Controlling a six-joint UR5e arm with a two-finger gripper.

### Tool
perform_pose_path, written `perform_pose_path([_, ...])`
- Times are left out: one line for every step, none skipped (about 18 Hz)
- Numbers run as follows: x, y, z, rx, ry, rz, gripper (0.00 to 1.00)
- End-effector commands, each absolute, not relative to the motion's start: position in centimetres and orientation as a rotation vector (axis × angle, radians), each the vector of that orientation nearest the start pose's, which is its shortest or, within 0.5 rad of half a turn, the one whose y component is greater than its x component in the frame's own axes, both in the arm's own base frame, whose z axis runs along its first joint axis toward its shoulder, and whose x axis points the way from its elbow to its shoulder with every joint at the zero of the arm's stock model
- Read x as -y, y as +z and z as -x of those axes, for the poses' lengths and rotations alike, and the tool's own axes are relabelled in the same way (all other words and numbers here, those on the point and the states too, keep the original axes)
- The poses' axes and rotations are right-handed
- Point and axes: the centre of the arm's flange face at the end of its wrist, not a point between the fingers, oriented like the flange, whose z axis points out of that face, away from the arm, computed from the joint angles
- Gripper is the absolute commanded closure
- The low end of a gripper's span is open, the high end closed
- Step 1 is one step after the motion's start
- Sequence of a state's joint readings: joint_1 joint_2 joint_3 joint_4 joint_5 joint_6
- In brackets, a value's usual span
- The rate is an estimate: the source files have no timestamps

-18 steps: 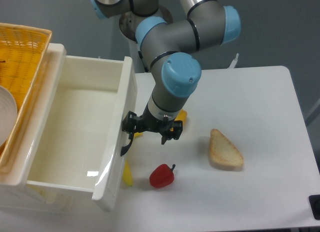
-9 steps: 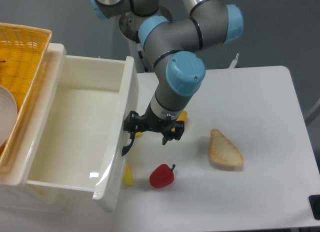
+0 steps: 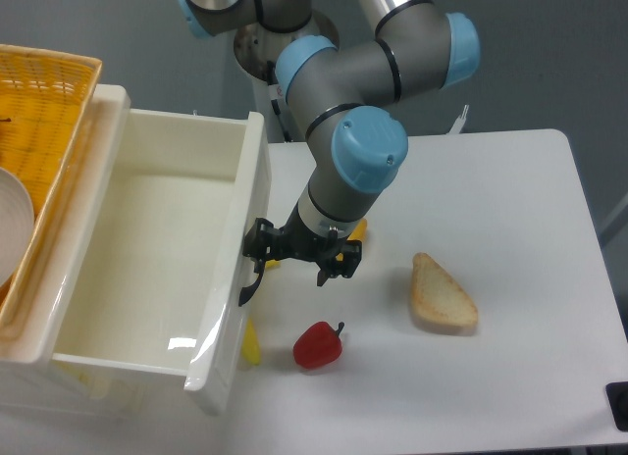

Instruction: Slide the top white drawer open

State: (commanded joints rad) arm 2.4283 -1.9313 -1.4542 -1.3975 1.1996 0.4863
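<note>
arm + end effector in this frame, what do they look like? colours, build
The arm has thick grey cylindrical links with rounded light-blue caps at the joints and thin black seam rings between segments. The end effector is small, all black and angular, with short dark fingers. No markings or loose cables are discernible.

**One fixed view, high and steep**

A single camera looks down from above the table's (image 3: pixel 510 190) near edge, facing toward the arm's base (image 3: pixel 285 43) at 12 o'clock. It sits fairly near: the open drawer (image 3: pixel 147 269) fills 9 o'clock, and the basket (image 3: pixel 44 112) is cut off at 10 o'clock.
</note>
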Motion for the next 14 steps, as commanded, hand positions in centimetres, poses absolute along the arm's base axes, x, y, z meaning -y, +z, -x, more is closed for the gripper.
perform_pose_path([-53.6, 36.5, 36.0, 0.559, -0.497, 2.870, 0.00])
perform_pose_path([-53.5, 36.5, 36.1, 0.561, -0.497, 2.870, 0.00])
perform_pose_path([-53.5, 36.5, 36.2, 0.563, -0.501, 2.865, 0.00])
perform_pose_path([-53.5, 36.6, 36.3, 0.566, -0.515, 2.853, 0.00])
perform_pose_path([-53.3, 36.7, 36.5, 0.571, -0.520, 2.844, 0.00])
perform_pose_path([-53.2, 36.7, 36.7, 0.575, -0.522, 2.841, 0.00])
perform_pose_path([-53.2, 36.6, 36.7, 0.578, -0.526, 2.841, 0.00])
perform_pose_path([-53.2, 36.6, 36.7, 0.576, -0.527, 2.840, 0.00])
perform_pose_path([-53.2, 36.6, 36.7, 0.576, -0.527, 2.840, 0.00])
perform_pose_path([-53.1, 36.4, 36.7, 0.579, -0.535, 2.837, 0.00])
perform_pose_path([-53.1, 36.3, 36.8, 0.581, -0.541, 2.833, 0.00])
perform_pose_path([-53.0, 36.4, 36.8, 0.582, -0.544, 2.828, 0.00])
perform_pose_path([-52.6, 36.8, 37.3, 0.582, -0.546, 2.811, 0.00])
perform_pose_path([-52.5, 37.0, 37.5, 0.577, -0.550, 2.800, 0.00])
